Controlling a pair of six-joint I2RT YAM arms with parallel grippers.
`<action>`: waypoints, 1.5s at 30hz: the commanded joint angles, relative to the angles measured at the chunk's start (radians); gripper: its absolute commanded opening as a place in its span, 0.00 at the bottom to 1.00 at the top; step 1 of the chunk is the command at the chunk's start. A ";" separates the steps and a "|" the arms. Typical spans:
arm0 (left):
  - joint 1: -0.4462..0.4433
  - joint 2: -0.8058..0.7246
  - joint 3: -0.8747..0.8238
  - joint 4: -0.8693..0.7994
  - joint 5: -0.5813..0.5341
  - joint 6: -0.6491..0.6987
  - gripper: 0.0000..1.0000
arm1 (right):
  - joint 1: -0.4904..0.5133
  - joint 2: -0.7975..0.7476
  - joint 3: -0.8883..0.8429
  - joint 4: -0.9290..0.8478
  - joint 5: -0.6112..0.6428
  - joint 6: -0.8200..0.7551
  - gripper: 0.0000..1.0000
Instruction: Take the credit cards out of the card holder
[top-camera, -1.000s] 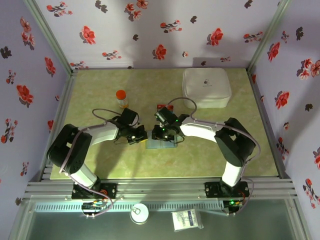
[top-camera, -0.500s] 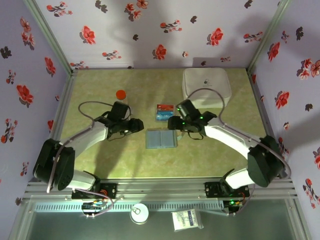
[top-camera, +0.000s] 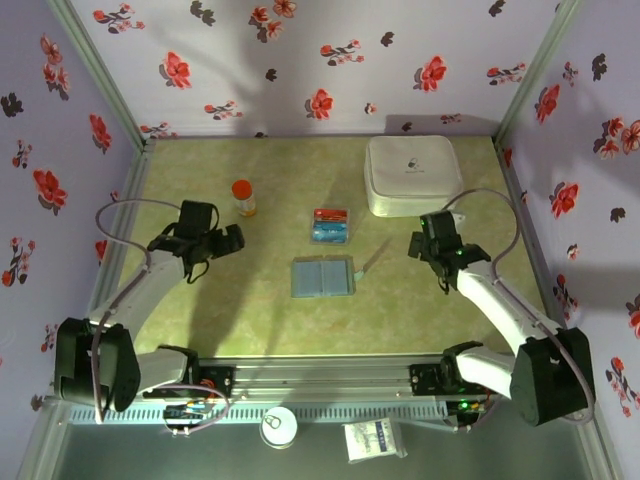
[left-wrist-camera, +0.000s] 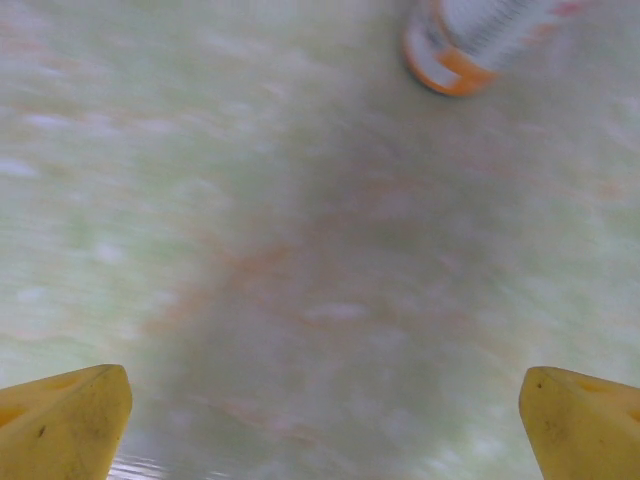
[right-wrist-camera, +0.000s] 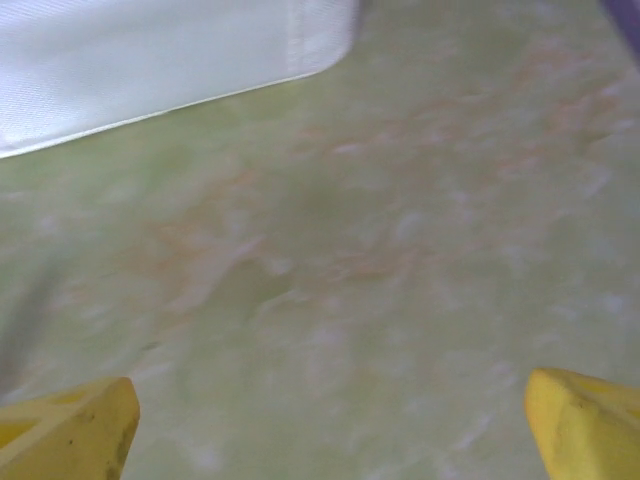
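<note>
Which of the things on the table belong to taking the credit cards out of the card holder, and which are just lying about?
Part of the job:
- card holder
- red credit card, lying just beyond the holder
- blue-teal credit card, next to the red one

Just lying about:
- white case
- orange-capped bottle

readable text: none | white case (top-camera: 414, 175): small dark mark on lid, too small to read | bottle (left-wrist-camera: 480, 40): label blurred, no letters legible | cards (top-camera: 330, 227): dark markings, illegible | white packet (top-camera: 373, 439) by the arm bases: fine print, too small to read
</note>
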 joint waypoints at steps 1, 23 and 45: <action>0.039 -0.052 -0.061 0.077 -0.206 0.099 1.00 | -0.058 -0.005 -0.089 0.235 0.126 -0.158 0.99; 0.220 0.222 -0.453 1.364 -0.036 0.457 1.00 | -0.250 0.361 -0.294 1.277 -0.221 -0.290 0.99; 0.242 0.327 -0.381 1.309 0.049 0.457 1.00 | -0.255 0.422 -0.271 1.280 -0.267 -0.300 0.99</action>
